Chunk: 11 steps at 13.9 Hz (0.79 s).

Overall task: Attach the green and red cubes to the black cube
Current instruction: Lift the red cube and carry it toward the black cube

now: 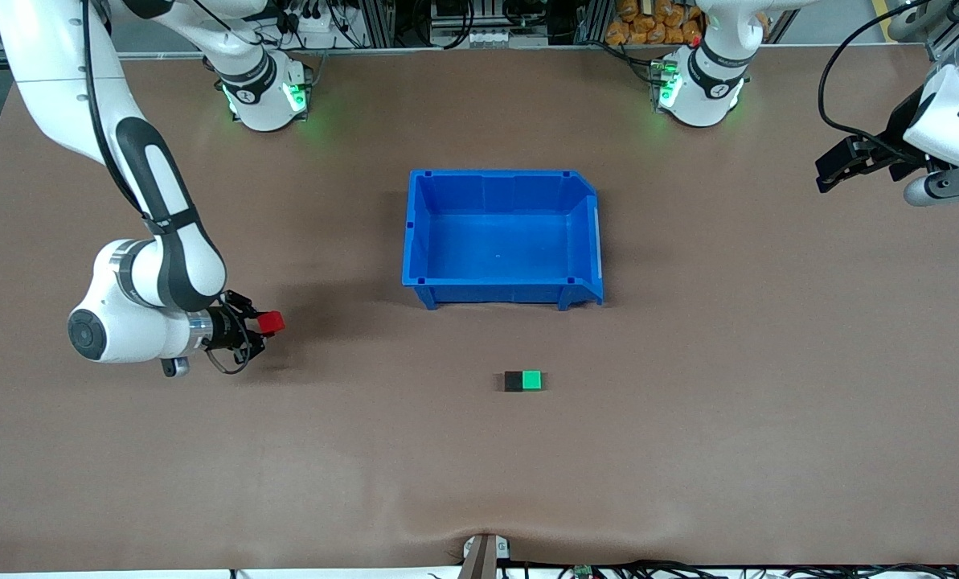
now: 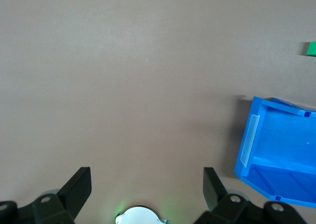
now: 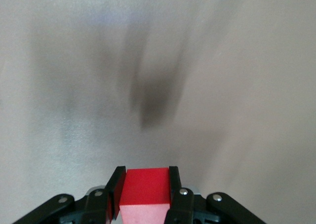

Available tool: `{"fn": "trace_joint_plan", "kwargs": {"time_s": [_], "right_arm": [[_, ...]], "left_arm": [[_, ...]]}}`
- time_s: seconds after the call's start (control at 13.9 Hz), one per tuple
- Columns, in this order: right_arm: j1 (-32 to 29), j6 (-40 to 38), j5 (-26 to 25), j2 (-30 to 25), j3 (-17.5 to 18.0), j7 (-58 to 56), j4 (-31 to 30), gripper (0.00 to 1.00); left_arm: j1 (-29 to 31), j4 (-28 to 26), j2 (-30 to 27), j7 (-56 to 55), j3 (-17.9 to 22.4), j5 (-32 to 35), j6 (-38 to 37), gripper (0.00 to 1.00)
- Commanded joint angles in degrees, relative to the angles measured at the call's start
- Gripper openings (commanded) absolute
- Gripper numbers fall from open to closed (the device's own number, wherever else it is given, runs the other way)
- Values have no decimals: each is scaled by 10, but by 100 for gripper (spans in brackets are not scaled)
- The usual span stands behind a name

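Observation:
The black cube (image 1: 513, 381) and the green cube (image 1: 532, 379) sit touching side by side on the brown table, nearer to the front camera than the blue bin; the green one is toward the left arm's end. The green cube's edge shows in the left wrist view (image 2: 311, 48). My right gripper (image 1: 264, 327) is shut on the red cube (image 1: 270, 322) and holds it just above the table toward the right arm's end; the right wrist view shows the red cube (image 3: 145, 187) between the fingers. My left gripper (image 1: 833, 170) is open and empty, raised at the left arm's end.
An empty blue bin (image 1: 502, 238) stands mid-table, farther from the front camera than the cubes; it also shows in the left wrist view (image 2: 276, 155). Brown table surface lies between the red cube and the black cube.

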Motion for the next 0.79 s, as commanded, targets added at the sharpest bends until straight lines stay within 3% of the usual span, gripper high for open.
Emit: {"fn": "trace_joint_plan", "kwargs": {"time_s": [0.0, 0.72], "right_arm": [[19, -4, 34, 25, -3, 22, 41, 0], [46, 40, 54, 52, -2, 99, 75, 0]], "left_arm": [[7, 5, 2, 12, -3, -9, -1, 100], [7, 4, 2, 12, -2, -9, -2, 100]]}}
